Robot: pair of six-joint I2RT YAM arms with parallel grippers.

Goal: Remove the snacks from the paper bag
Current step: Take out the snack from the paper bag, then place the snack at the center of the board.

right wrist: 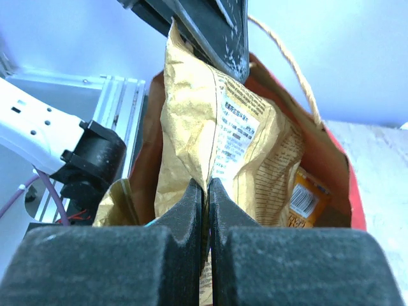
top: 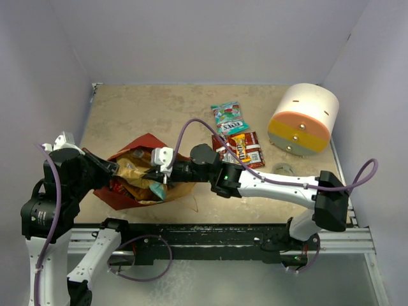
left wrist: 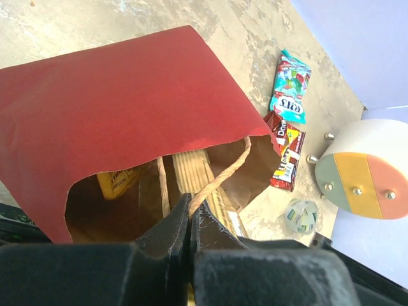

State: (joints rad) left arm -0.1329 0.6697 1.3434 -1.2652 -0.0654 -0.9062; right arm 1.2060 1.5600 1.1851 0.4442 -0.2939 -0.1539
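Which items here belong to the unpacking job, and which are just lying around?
Job: paper bag pinched by left hand; gold packet in right hand; teal packet; red packet.
Lying about: white cylinder; tape roll.

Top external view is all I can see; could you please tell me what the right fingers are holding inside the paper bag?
Observer: The right fingers are shut on a gold crinkly packet, pinching its near edge.
Operator: Thank you. Is anything else in there?
Observer: Yes, an orange packet with a barcode sits deeper, behind the gold one.
Operator: And what is the other arm gripping?
Observer: The left fingers are shut on the string handle of the paper bag.
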